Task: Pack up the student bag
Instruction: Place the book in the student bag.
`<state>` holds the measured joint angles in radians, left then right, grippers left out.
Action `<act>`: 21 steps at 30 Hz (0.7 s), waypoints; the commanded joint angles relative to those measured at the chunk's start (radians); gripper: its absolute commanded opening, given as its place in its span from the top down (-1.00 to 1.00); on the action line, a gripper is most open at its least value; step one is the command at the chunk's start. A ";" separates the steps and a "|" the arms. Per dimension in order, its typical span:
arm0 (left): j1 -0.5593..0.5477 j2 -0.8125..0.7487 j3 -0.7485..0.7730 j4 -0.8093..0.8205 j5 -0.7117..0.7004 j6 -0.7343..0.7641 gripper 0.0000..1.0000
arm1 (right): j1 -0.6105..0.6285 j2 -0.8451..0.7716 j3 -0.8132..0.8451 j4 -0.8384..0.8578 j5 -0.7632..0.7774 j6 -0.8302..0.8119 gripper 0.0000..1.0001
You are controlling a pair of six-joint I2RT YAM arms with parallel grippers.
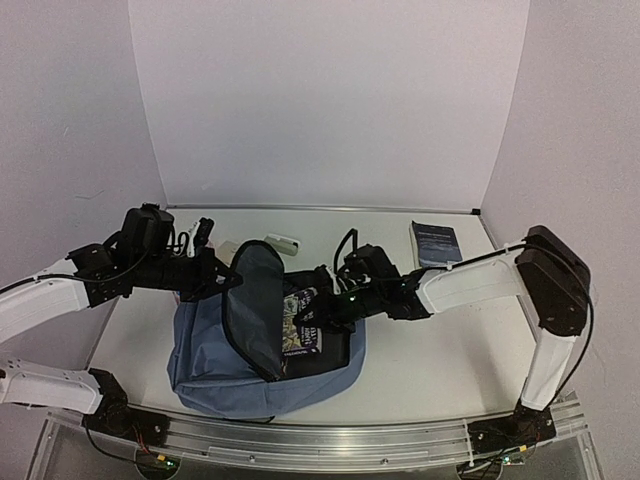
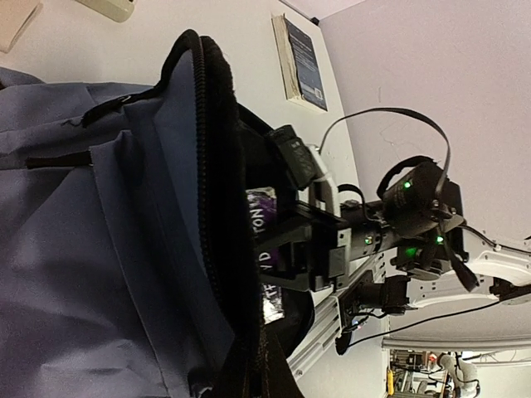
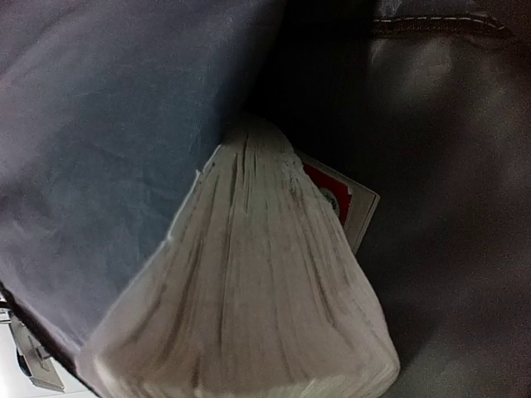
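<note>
one book (image 1: 300, 324) in right pincer (image 1: 322, 308) (inside bag (image 1: 215, 372)), left pincer (image 1: 232, 280) pinching flap (image 1: 255, 312)

A thick book (image 3: 257, 290) filled the lower middle, its pale, ridged page edges facing the camera and narrowing upward into shadow. Dusty-blue fabric of the student bag (image 3: 108, 124) lay against its left side. Dark, smooth lining (image 3: 448, 182) lay to the right, with a stitched seam (image 3: 440, 25) along the top. A red-and-white cover corner (image 3: 338, 201) showed at the book's right edge.
</note>
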<state>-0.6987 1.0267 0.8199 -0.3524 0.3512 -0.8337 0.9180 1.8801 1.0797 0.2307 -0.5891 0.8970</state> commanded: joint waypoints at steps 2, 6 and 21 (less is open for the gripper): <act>0.005 0.011 0.050 0.061 0.029 0.017 1.00 | 0.016 0.046 0.069 0.063 0.088 -0.021 0.27; 0.005 -0.003 0.038 0.060 0.023 0.018 1.00 | 0.022 0.010 0.064 -0.063 0.209 -0.080 -0.38; 0.007 -0.001 0.026 0.058 0.022 0.020 1.00 | 0.095 0.107 0.172 -0.184 0.247 -0.126 0.14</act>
<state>-0.6971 1.0401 0.8246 -0.3389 0.3645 -0.8333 0.9704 1.9463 1.1683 0.0203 -0.3048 0.7937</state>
